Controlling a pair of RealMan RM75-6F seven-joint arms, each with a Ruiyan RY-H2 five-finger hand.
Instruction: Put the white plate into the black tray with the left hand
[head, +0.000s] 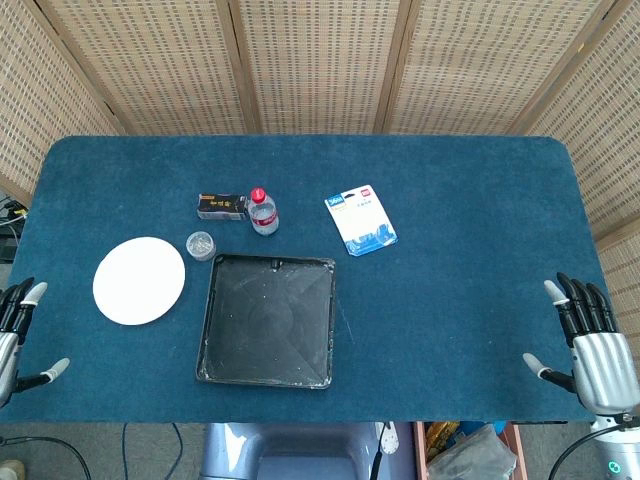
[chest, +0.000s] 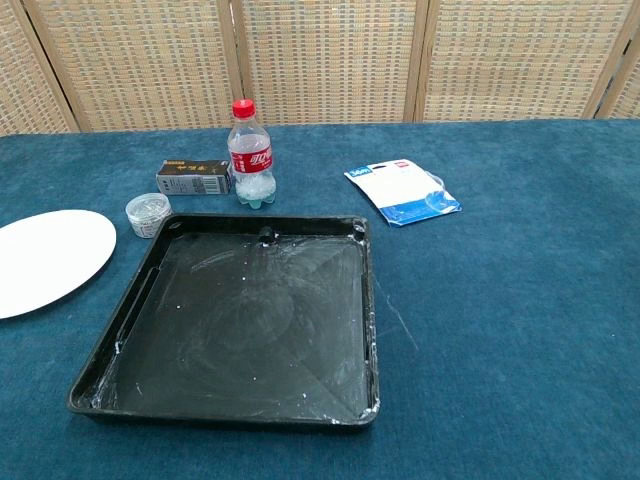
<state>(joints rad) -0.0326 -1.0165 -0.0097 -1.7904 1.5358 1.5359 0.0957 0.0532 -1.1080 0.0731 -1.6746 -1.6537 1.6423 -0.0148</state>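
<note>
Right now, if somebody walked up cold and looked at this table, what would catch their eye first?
Probably the big black tray at the near middle of the blue table, empty and smeared with whitish streaks. Next, the white plate lying flat just left of it, not touching it. The left hand and right hand wait open at the table's near corners, holding nothing.

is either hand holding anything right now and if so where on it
Nothing is held. The left hand and right hand are both open, and the plate lies untouched.
</note>
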